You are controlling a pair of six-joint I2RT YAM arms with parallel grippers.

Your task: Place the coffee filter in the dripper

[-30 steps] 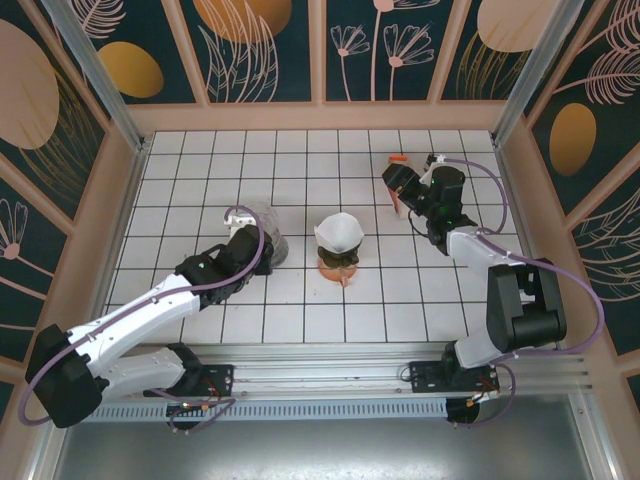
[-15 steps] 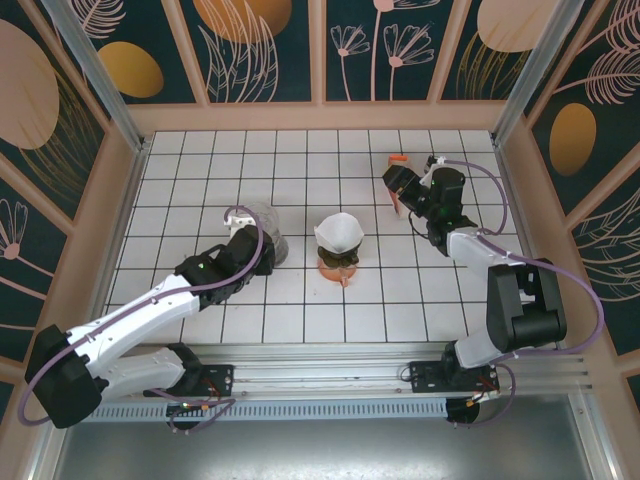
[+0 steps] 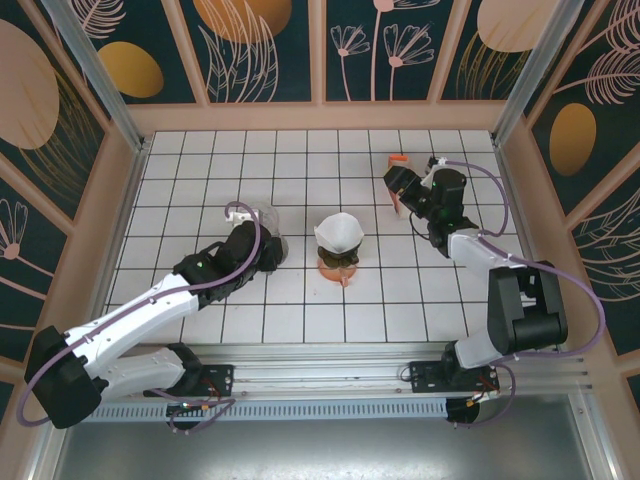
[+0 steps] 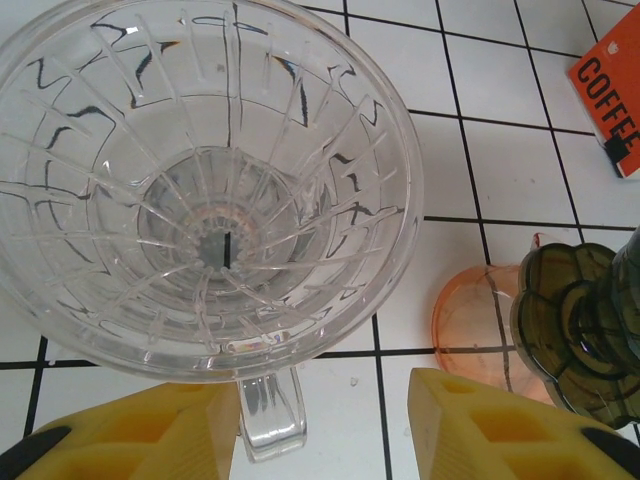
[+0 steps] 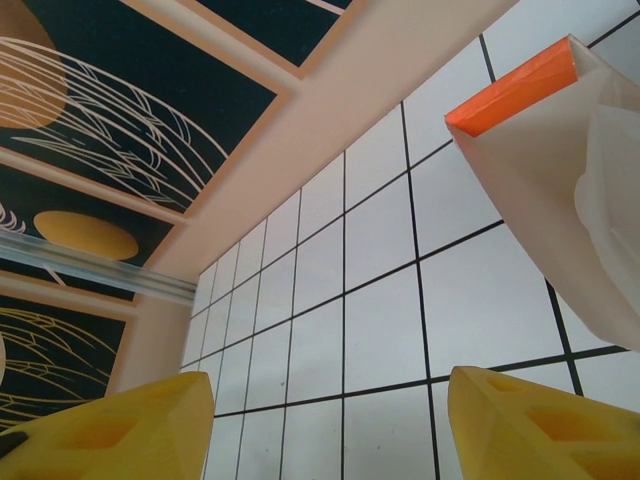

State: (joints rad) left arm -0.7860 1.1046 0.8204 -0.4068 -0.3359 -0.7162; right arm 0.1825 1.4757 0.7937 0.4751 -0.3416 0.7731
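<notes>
Coffee filter [image 3: 338,231]: white cone on an orange-and-green stand [image 3: 338,265] mid-table, at 3 o'clock from the glass dripper [image 4: 200,180]. My left claw [image 4: 320,405] stands apart. The dripper's handle [image 4: 270,425] lies between its fingers, close to the left one, and contact is hard to judge. My right claw [image 5: 330,390] is likewise apart, with an orange-topped packet [image 5: 540,170] at 2 o'clock, cut off by the frame edge.
</notes>
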